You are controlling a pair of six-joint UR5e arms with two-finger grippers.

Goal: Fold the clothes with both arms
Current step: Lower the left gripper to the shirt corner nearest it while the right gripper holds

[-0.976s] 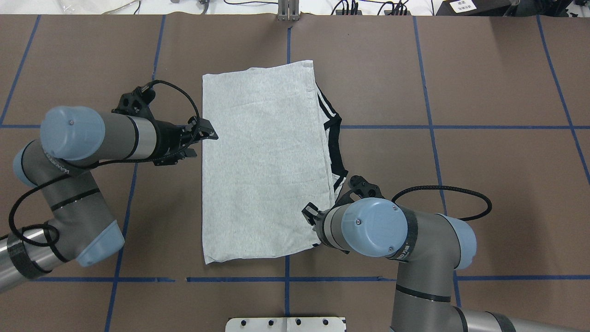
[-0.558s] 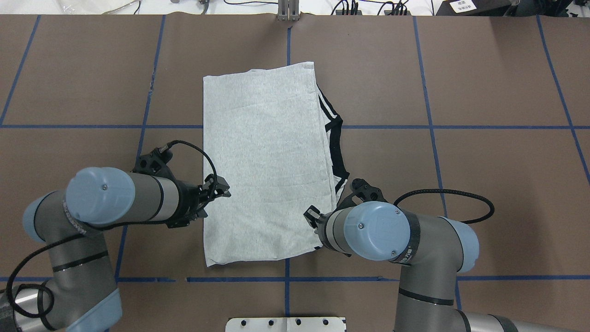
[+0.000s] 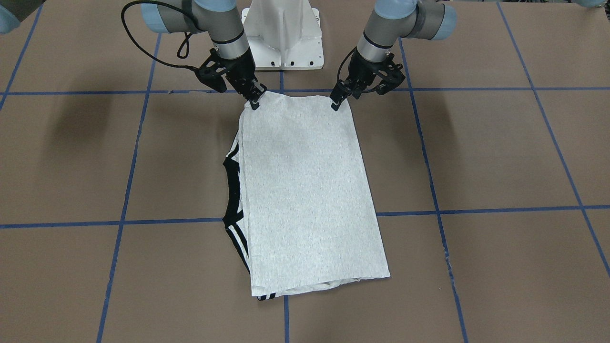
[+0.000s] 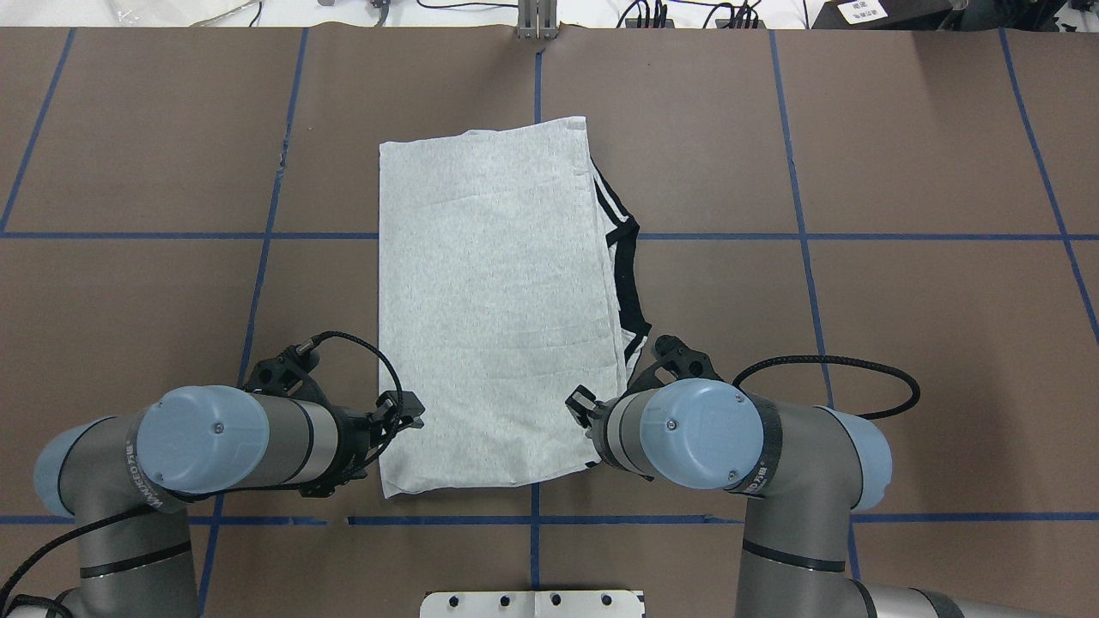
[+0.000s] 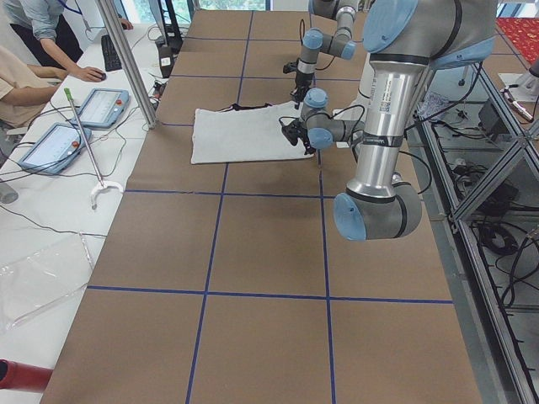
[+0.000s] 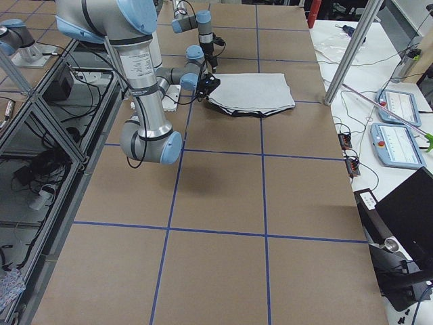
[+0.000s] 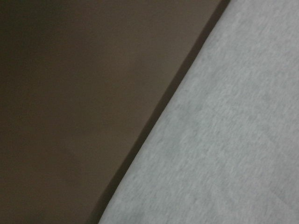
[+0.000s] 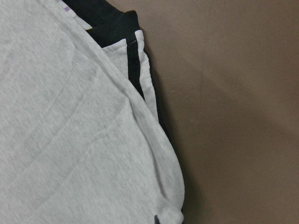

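Observation:
The grey T-shirt [image 4: 498, 300] lies flat on the brown table, folded into a long rectangle with its print hidden. Its black collar [image 4: 631, 266] and striped trim stick out along the right edge. My left gripper [image 4: 412, 412] is low at the shirt's near left edge, fingers apart, just over the hem [image 3: 335, 103]. The left wrist view shows only the cloth edge [image 7: 224, 140] and the table. My right gripper [image 3: 255, 101] sits on the near right corner and looks shut on the cloth. It is mostly hidden under its wrist in the overhead view [image 4: 577, 402]. The right wrist view shows layered grey folds [image 8: 70, 140].
Blue tape lines grid the brown table. The white pedestal base [image 3: 283, 33] stands just behind the shirt's near edge. Beyond the table's far edge is a white bench with tablets [image 5: 101, 105] and a metal pole [image 5: 126, 59], where people sit.
My left arm has swung from the middle of the shirt's left edge back toward the robot, down to the near left corner. The right arm has barely shifted. The shirt lies as before.

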